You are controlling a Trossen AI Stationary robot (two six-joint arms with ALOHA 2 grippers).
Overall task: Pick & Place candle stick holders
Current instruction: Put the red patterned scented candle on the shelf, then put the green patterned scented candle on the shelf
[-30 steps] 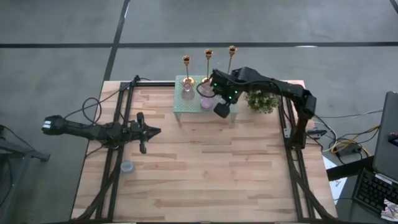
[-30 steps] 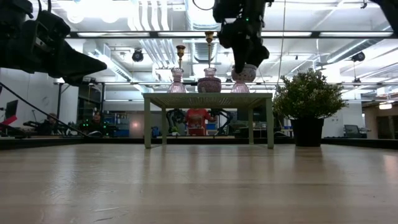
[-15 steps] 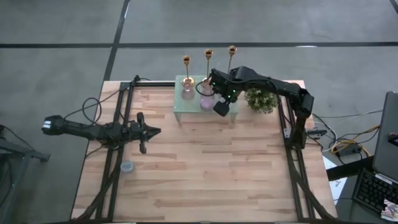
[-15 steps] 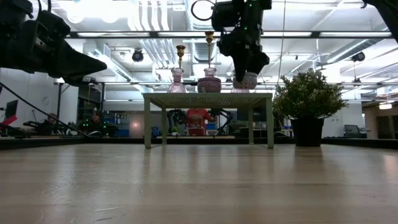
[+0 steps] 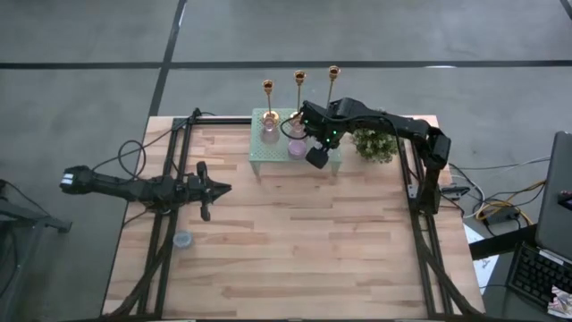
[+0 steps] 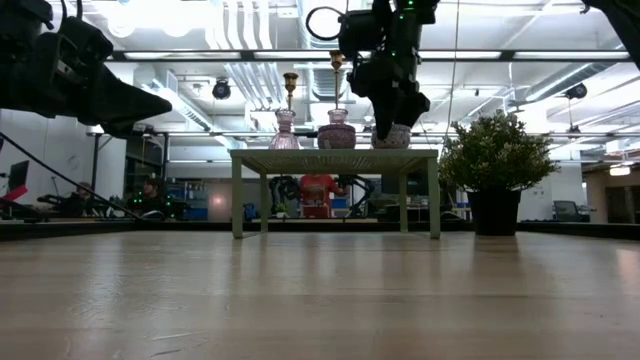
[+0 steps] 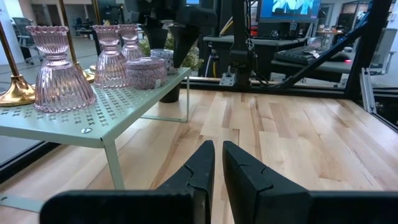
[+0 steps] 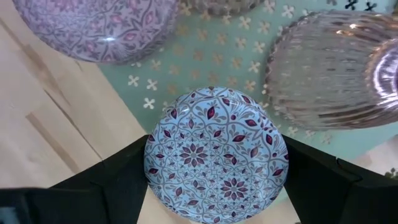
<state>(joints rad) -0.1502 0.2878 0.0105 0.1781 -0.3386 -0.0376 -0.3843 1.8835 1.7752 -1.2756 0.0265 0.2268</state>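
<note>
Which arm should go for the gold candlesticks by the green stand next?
Right, probably. The right hand is over the green stand beside the candle stick holders, though it grips a patterned tin to set down first. The left hand lies far off to the left.

No text or label reads anywhere (screens too blurred).

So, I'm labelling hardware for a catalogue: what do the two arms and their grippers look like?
Both arms are dark, jointed and slim. The right arm shows small green lights near its wrist and a black cable loop. The left arm has a pale end cap. The left gripper has two black, angular, tapering fingers.
</note>
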